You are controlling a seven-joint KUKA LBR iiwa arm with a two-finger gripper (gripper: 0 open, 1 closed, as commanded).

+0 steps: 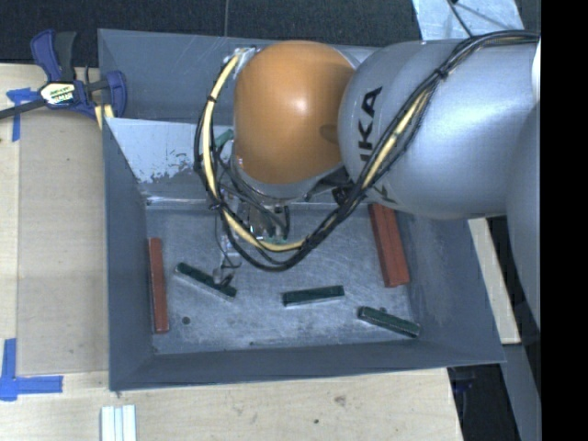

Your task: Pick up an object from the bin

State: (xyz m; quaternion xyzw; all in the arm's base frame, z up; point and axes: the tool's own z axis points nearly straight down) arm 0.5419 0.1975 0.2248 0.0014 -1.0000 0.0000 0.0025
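My gripper (pixel 227 265) reaches down from under the orange cover to the bin floor, left of centre. Its lower end stands at the right end of a short dark green stick (pixel 204 278) that lies slanted on the floor. It looks to touch that end, but I cannot make out whether the stick is gripped. Another dark green stick (pixel 312 295) lies flat a little to the right, apart from the gripper.
A long red-brown stick (pixel 158 285) lies along the left wall. A red-brown block (pixel 390 244) leans by the right wall, and a third dark green stick (pixel 388 321) lies at the front right. The arm and its cables cover the bin's back middle.
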